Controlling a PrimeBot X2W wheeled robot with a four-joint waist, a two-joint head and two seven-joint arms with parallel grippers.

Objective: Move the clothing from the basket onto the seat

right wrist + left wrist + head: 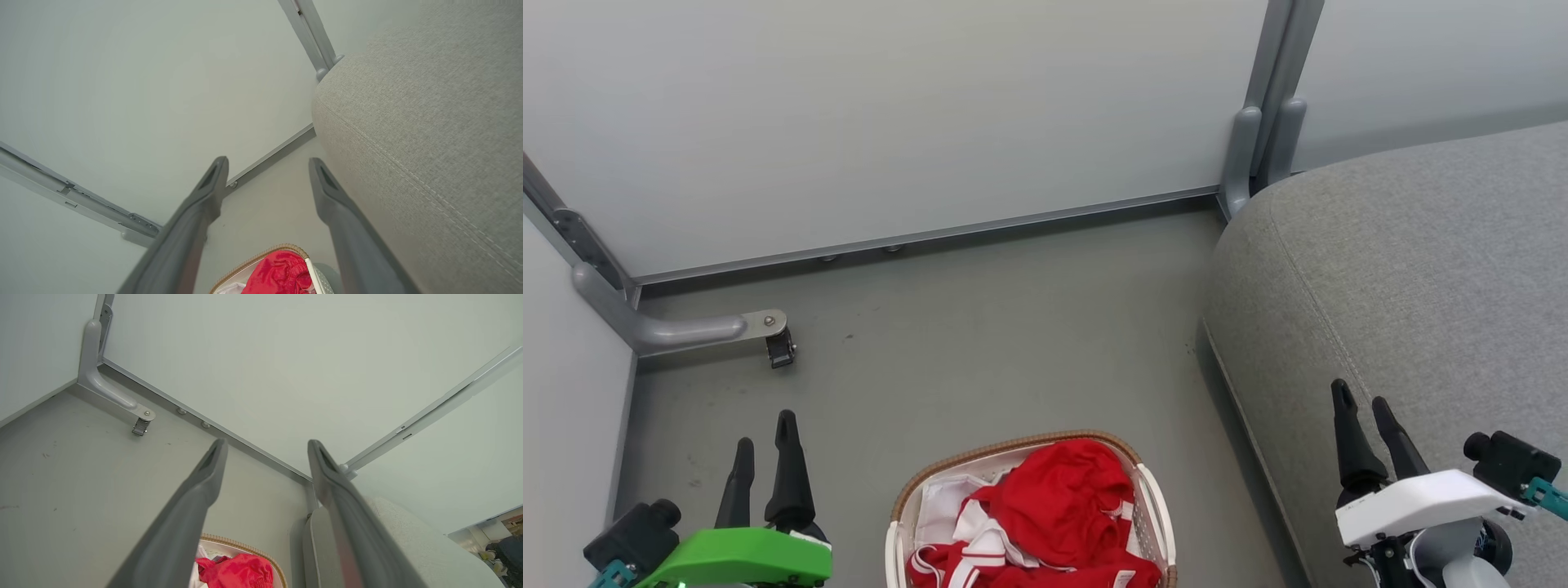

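Floor (980,343): clothing (1058,506) in basket (1158,510), nr seat (1421,269).

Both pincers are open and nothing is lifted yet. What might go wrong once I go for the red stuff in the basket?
1. The white liner lies bunched against the clothing; the left pincer or right pincer could pinch it too and lift the basket.
2. The red pieces overlap, so pulling one may drag another over the rim onto the floor.
3. The seat has a rounded edge; a drop near it could slide off.
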